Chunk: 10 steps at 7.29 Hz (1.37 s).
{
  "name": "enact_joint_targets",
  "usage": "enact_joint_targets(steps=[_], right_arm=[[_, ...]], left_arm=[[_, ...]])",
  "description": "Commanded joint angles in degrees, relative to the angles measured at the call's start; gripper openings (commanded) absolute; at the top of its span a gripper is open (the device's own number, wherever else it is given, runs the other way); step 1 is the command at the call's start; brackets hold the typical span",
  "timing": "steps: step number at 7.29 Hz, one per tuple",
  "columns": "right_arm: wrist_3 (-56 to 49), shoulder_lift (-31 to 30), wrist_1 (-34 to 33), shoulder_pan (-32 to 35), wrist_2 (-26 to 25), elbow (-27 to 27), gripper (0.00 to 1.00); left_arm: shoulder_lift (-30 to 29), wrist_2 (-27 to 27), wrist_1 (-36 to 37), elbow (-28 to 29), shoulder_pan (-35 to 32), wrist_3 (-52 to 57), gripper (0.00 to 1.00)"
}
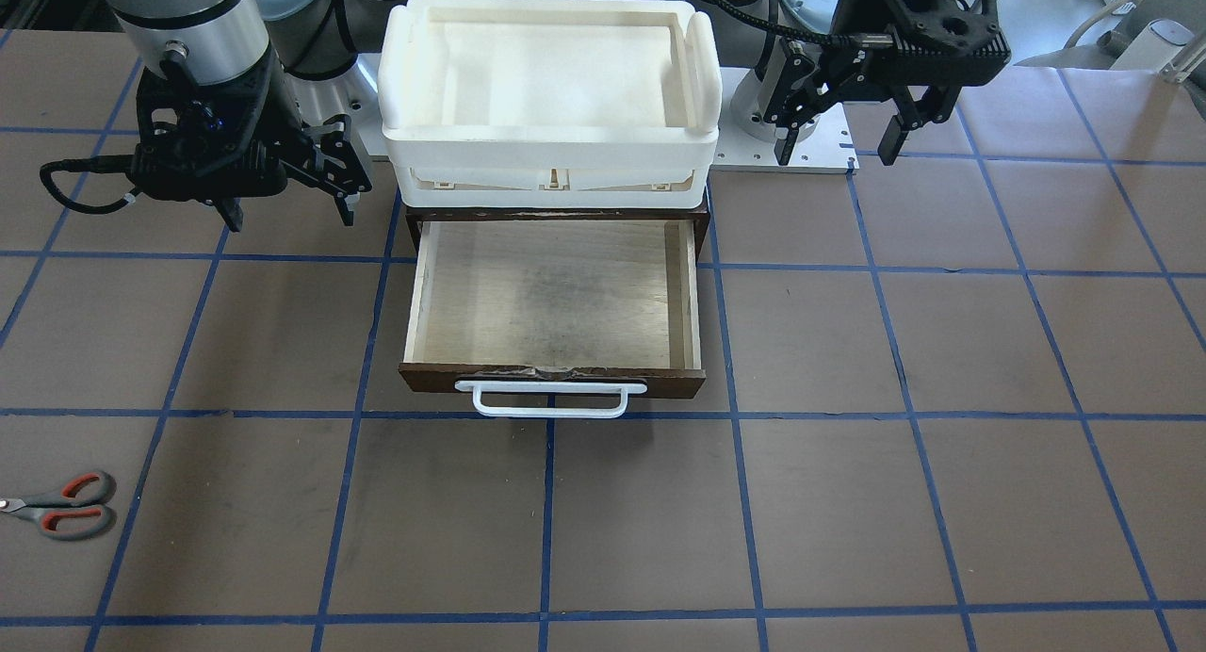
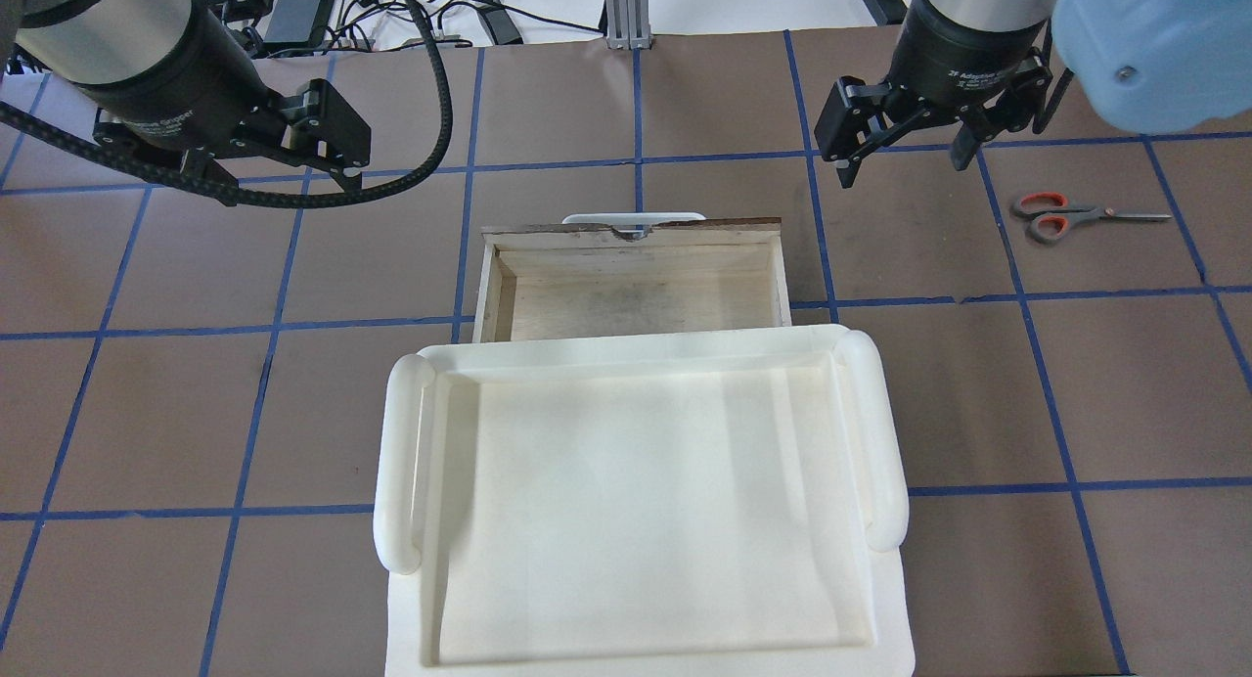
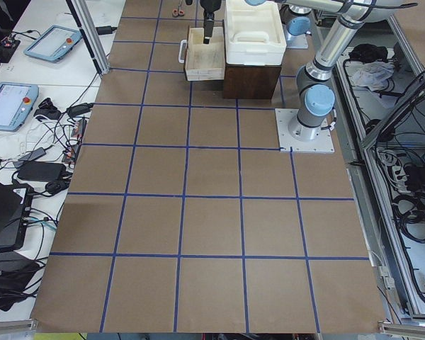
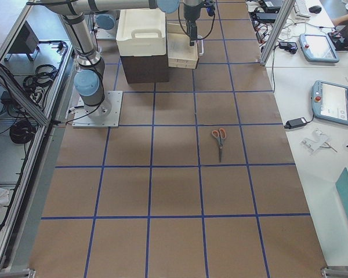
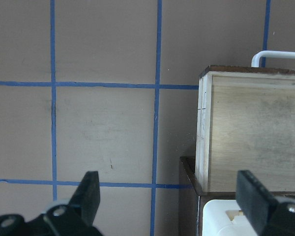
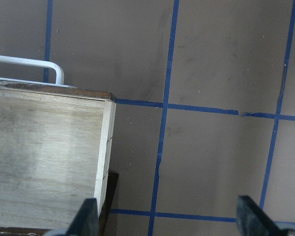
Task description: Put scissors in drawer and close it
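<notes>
Nearest the robot, beneath the white tray (image 2: 411,442), drawer (image 2: 636,295) pulled open toward the far side, empty. Hovering to either side of it, left gripper (image 5: 169,194) and right gripper (image 2: 905,158), both spread wide, holding nothing. Farther out on the right, flat on the table (image 2: 196,413), scissors (image 2: 1076,212), well apart from the drawer. Probably light, stiff and low-lying; best pinched across the grey handles near the pivot. Seen whole from overhead; merely a sliver at the right wrist view's edge.

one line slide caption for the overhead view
Drawer open and empty below the white tray; scissors lie on the table near the open right pincer.
</notes>
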Motion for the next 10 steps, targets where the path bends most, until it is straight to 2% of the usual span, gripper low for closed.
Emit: enact_joint_targets(steps=[1, 10], right_arm=[[0.0, -0.1, -0.3, 0.0, 0.2, 0.0, 1.0], [-1.1, -0.5, 0.0, 0.4, 0.7, 0.0, 1.0]], left_arm=[[0.0, 0.0, 0.0, 0.0, 0.1, 0.0, 1.0], [0.1, 0.0, -0.3, 0.0, 0.2, 0.1, 1.0]])
